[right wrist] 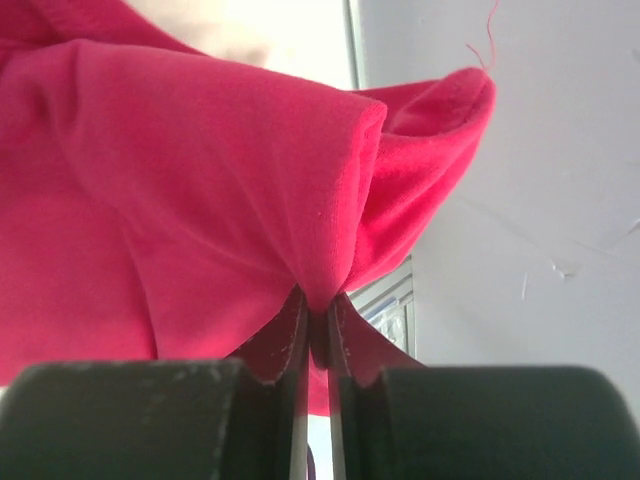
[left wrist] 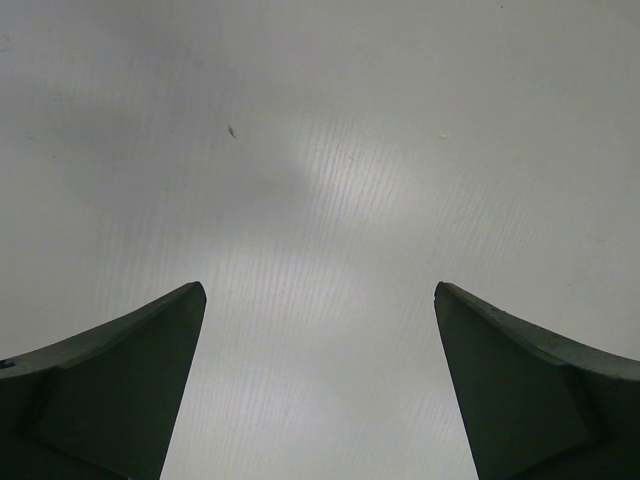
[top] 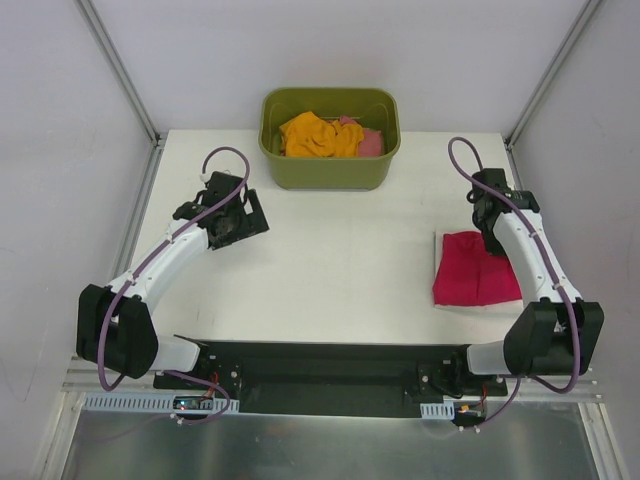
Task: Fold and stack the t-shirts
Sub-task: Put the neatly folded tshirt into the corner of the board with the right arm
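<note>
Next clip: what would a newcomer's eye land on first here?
First, the crimson-pink t-shirt, lying folded on the right side of the table, with the right hand shut on a pinched fold of it. Next, the olive-green tub at the far edge, holding an orange t-shirt and a salmon-pink t-shirt. The left hand hangs open above the table on the left.

Tally was: left arm [top: 165, 258] plus right arm [top: 530, 250], so two; one tub [top: 330, 172]; three t-shirts showing: crimson t-shirt [top: 468, 272], orange t-shirt [top: 318, 136], pink t-shirt [top: 372, 143].
</note>
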{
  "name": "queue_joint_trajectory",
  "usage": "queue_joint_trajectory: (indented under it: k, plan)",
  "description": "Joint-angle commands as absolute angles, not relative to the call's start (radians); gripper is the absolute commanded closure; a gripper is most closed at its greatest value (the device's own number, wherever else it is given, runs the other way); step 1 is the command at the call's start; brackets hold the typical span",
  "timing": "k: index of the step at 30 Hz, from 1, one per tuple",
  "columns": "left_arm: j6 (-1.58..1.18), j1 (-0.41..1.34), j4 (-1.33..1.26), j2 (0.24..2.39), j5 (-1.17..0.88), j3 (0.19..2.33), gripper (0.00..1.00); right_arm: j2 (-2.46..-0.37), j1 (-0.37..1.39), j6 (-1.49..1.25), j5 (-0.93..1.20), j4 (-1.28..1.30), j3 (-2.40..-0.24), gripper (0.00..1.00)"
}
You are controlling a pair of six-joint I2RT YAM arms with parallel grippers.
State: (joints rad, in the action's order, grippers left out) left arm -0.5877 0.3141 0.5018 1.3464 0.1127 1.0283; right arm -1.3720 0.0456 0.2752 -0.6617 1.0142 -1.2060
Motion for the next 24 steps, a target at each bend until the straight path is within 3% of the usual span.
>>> queue_joint_trajectory:
  k: [1, 8, 10, 11, 12, 14, 20, 24]
  plan:
    - [-0.572, 0.311, 0.477, 1.350, 0.106, 1.051, 0.01, -1.348, 0.023, 0.321, -0.729, 0.912, -1.174, 0.90]
    - [-0.571, 0.305, 0.456, 1.342, 0.075, 1.034, 0.01, -1.339, -0.037, 0.341, -0.721, 0.856, -1.123, 0.83]
    - [-0.571, 0.305, 0.451, 1.338, 0.068, 1.029, 0.01, -1.365, -0.058, 0.289, -0.721, 0.896, -1.134, 0.63]
    - [-0.571, 0.305, 0.451, 1.336, 0.067, 1.028, 0.01, -1.373, -0.063, 0.263, -0.718, 0.913, -1.144, 0.37]
    - [-0.571, 0.305, 0.451, 1.335, 0.067, 1.028, 0.01, -1.382, -0.066, 0.243, -0.719, 0.925, -1.149, 0.22]
    - [-0.571, 0.304, 0.449, 1.322, 0.069, 1.025, 0.01, -1.385, -0.067, 0.216, -0.723, 0.937, -1.150, 0.13]
    - [-0.577, 0.304, 0.451, 1.296, 0.072, 1.016, 0.01, -1.352, -0.067, 0.115, -0.635, 1.002, -1.215, 0.12]
    - [-0.584, 0.304, 0.449, 1.287, 0.068, 1.015, 0.01, -1.296, -0.066, 0.104, -0.349, 0.957, -1.206, 0.12]
